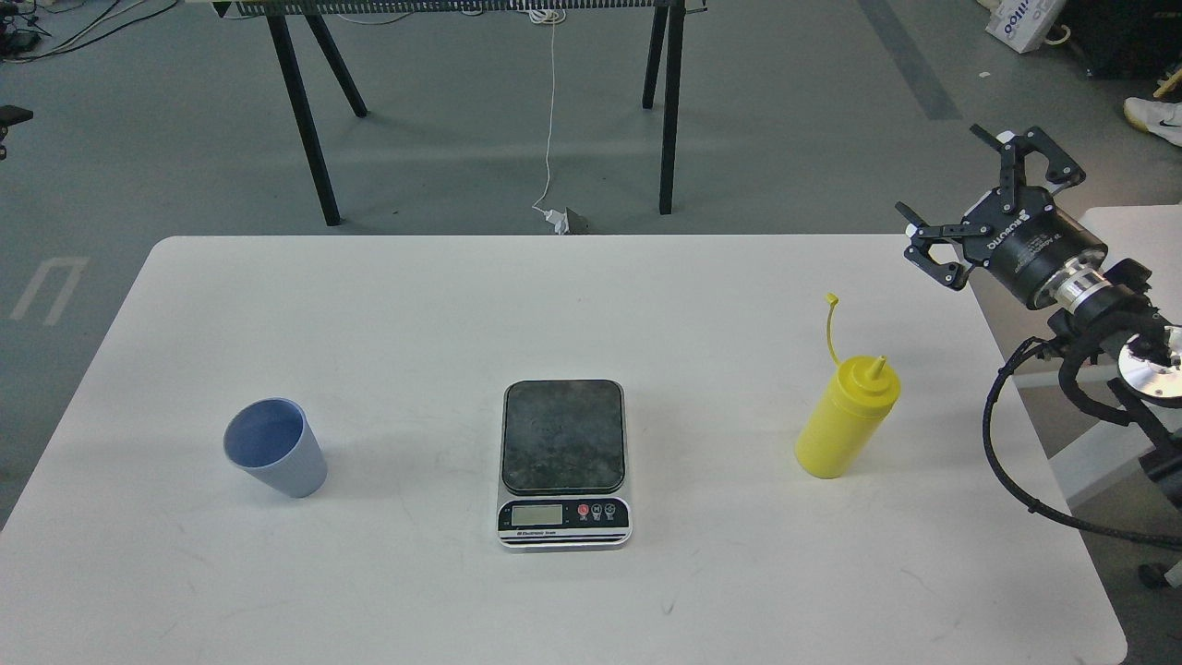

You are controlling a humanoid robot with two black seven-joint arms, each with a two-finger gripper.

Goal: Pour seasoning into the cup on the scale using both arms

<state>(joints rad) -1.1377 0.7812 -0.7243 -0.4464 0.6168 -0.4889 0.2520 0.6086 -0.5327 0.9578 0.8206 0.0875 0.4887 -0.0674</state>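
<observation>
The yellow seasoning bottle [845,420] stands upright on the right side of the white table [591,296], its cap strap sticking up. The blue-grey cup [274,447] stands on the table at the left, not on the scale. The scale [563,462] lies in the middle with nothing on its dark platform. My right gripper [951,189] is open and empty, above the table's far right corner, up and to the right of the bottle. Of my left arm only a small dark piece [14,116] shows at the left edge.
Black trestle legs [305,111] and a white cable [549,120] stand on the grey floor beyond the table. A second white surface [1131,226] lies to the right under my right arm. A cardboard box [1020,23] is at the top right.
</observation>
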